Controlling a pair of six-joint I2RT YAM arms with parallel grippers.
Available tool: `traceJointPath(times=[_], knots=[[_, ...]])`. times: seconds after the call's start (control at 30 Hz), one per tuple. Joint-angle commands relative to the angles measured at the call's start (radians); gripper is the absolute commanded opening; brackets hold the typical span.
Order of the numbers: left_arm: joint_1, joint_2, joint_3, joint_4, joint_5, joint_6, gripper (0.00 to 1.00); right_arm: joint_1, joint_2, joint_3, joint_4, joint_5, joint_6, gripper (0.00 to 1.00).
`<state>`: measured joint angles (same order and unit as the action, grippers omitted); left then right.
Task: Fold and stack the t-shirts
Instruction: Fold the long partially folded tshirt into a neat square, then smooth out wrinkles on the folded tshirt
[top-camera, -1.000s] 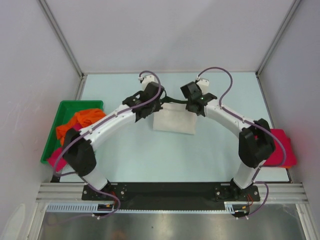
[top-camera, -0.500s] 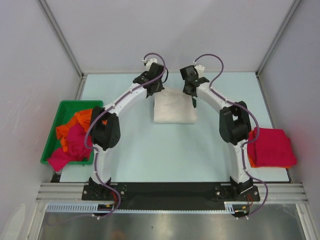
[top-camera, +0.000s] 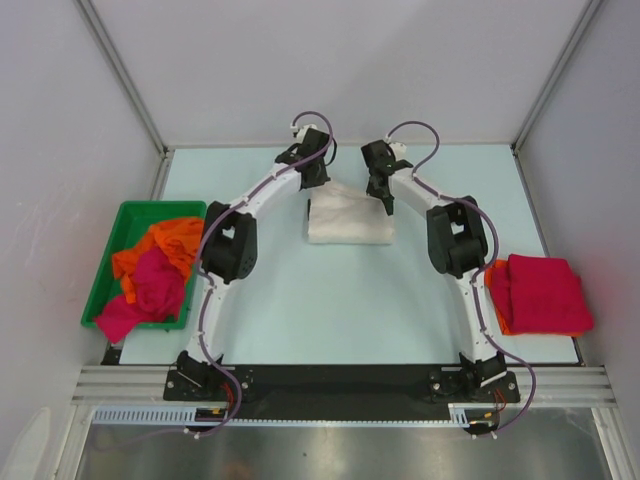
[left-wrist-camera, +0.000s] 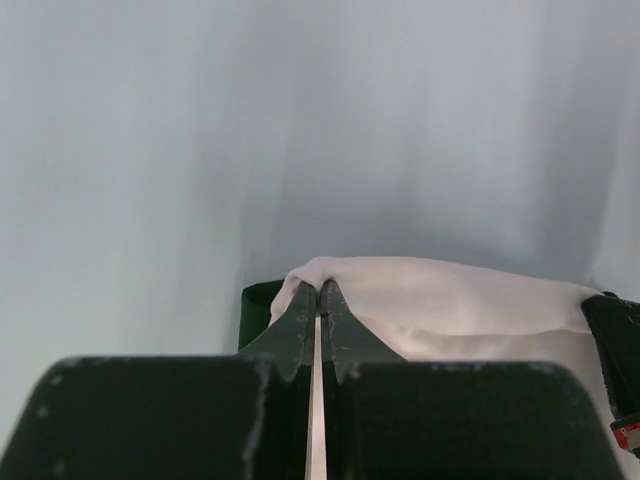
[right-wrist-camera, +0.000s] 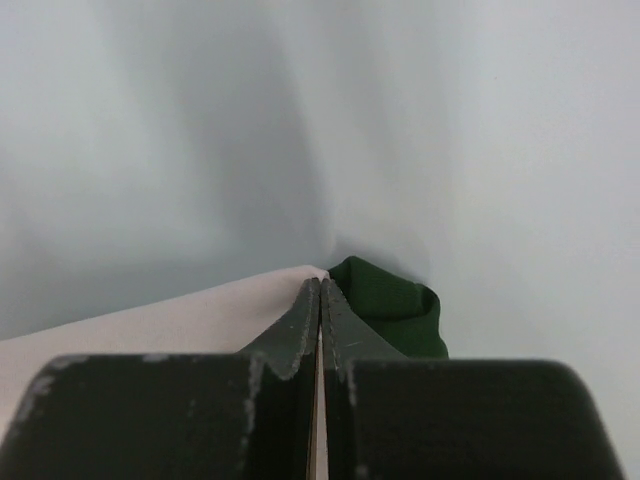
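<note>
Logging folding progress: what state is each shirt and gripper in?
cream t-shirt: folded, far corners pinched
left gripper: shut on cream t-shirt
right gripper: shut on cream t-shirt
crimson t-shirt: folded, stacked at right
orange t-shirt: crumpled in green bin
pink t-shirt: crumpled in green bin

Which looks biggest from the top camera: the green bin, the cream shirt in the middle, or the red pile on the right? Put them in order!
1. green bin, clearly largest.
2. crimson t-shirt pile.
3. cream t-shirt, only a bit smaller than the pile; the arms cover its far edge.
</note>
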<state>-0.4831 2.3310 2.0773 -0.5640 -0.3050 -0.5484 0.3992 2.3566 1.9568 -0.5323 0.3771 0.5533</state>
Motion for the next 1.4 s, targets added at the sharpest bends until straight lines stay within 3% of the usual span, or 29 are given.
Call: traceJointPath(times=[0.0, 0.03, 0.07, 0.1, 0.13, 0.17, 0.2, 0.27, 0.37, 0.43, 0.47, 0.5, 0.57, 0.67, 0.87, 1.37], knots=[[0.029, 0.036, 0.105, -0.01, -0.003, 0.022, 0.0, -0.045, 0.033, 0.048, 0.018, 0.002, -0.013, 0.0], [0.031, 0.045, 0.116, -0.011, -0.003, 0.021, 0.0, -0.051, 0.035, 0.051, 0.029, -0.033, -0.019, 0.0], [0.032, 0.041, 0.13, -0.019, -0.008, 0.015, 0.14, -0.054, 0.023, 0.053, 0.044, -0.047, -0.018, 0.0], [0.034, 0.03, 0.126, -0.019, -0.019, 0.005, 0.19, -0.056, 0.0, 0.041, 0.069, -0.056, -0.023, 0.04], [0.032, 0.009, 0.115, -0.011, -0.028, -0.007, 0.23, -0.053, -0.032, 0.013, 0.109, -0.063, -0.03, 0.21], [0.032, -0.039, 0.08, 0.015, -0.031, -0.013, 0.36, -0.049, -0.072, -0.055, 0.194, -0.066, -0.044, 0.29], [0.031, -0.073, 0.058, 0.029, -0.036, -0.016, 0.43, -0.042, -0.123, -0.065, 0.207, -0.064, -0.047, 0.43], [0.026, -0.152, -0.001, 0.062, -0.052, -0.019, 0.56, -0.036, -0.143, -0.018, 0.158, -0.053, -0.056, 0.51], [0.02, -0.22, -0.054, 0.072, -0.039, -0.008, 0.59, -0.02, -0.195, -0.025, 0.137, -0.058, -0.056, 0.56], [0.017, -0.239, -0.088, 0.075, -0.019, -0.013, 0.56, -0.002, -0.244, -0.093, 0.149, -0.084, -0.052, 0.45], [0.011, -0.248, -0.133, 0.085, 0.007, -0.018, 0.5, 0.007, -0.258, -0.12, 0.155, -0.086, -0.046, 0.36], [0.006, -0.262, -0.158, 0.095, 0.026, -0.025, 0.45, 0.015, -0.272, -0.171, 0.167, -0.092, -0.046, 0.17], [-0.011, -0.275, -0.227, 0.13, 0.072, -0.039, 0.32, 0.039, -0.289, -0.205, 0.161, -0.092, -0.033, 0.02], [-0.044, -0.269, -0.264, 0.162, 0.098, -0.038, 0.21, 0.069, -0.277, -0.257, 0.15, -0.109, -0.001, 0.0], [-0.06, -0.19, -0.283, 0.141, 0.184, -0.065, 0.11, 0.096, -0.234, -0.346, 0.149, -0.116, 0.04, 0.0], [-0.068, -0.085, -0.443, 0.021, 0.248, -0.117, 0.11, 0.109, -0.201, -0.51, 0.09, -0.121, 0.114, 0.0]])
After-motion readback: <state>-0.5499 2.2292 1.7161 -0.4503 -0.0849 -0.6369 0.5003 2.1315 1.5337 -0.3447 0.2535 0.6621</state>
